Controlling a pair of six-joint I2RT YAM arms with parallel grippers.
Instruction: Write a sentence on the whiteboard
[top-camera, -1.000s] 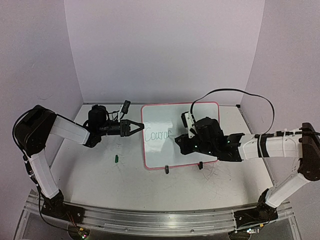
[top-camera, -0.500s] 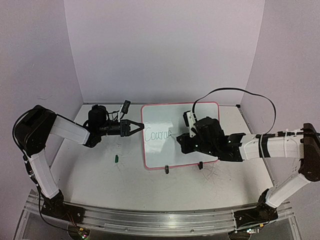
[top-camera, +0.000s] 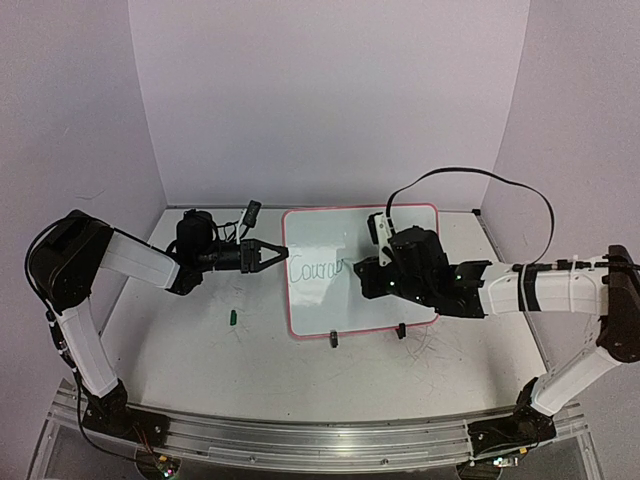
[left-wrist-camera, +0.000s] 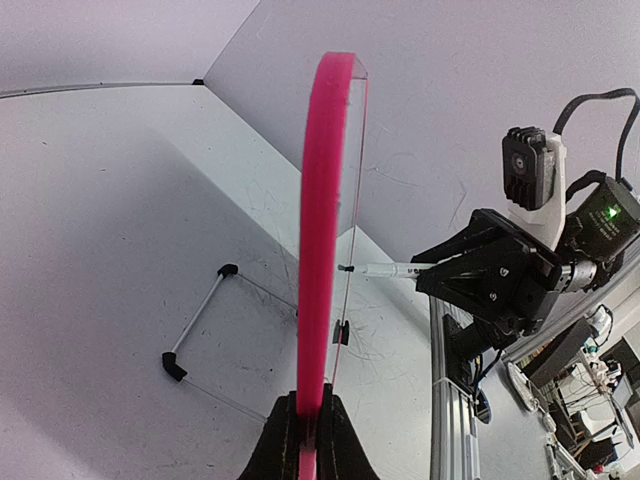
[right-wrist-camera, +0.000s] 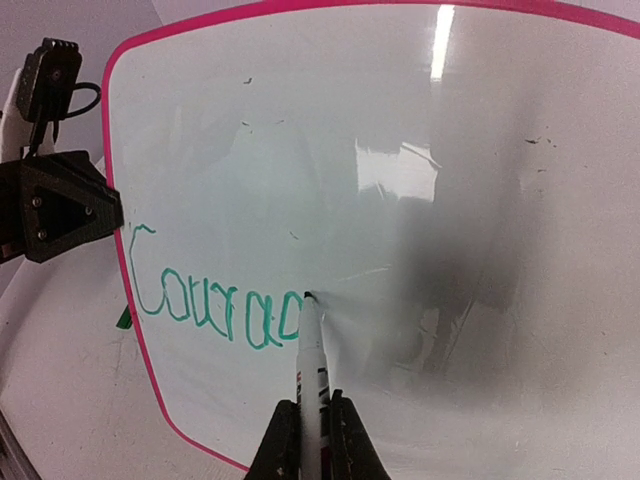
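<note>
The whiteboard (top-camera: 325, 235), white with a pink-red frame, stands tilted on its wire stand mid-table. My left gripper (top-camera: 278, 253) is shut on its left frame edge (left-wrist-camera: 318, 250). Green handwriting (right-wrist-camera: 215, 305) reads "Coura" plus a partly drawn round letter, at the board's left (top-camera: 313, 268). My right gripper (right-wrist-camera: 310, 425) is shut on a white marker (right-wrist-camera: 311, 360), whose tip touches the board at the end of the writing. In the top view the right gripper (top-camera: 368, 280) sits in front of the board's middle.
A small green marker cap (top-camera: 231, 317) lies on the table left of the board. Two black clips (top-camera: 333, 339) hold the board's lower edge. The wire stand (left-wrist-camera: 195, 325) reaches behind the board. Purple walls enclose the table.
The right gripper has shifted slightly right and up along the board with the marker; the green writing has grown by part of a letter. The left arm has not moved.
</note>
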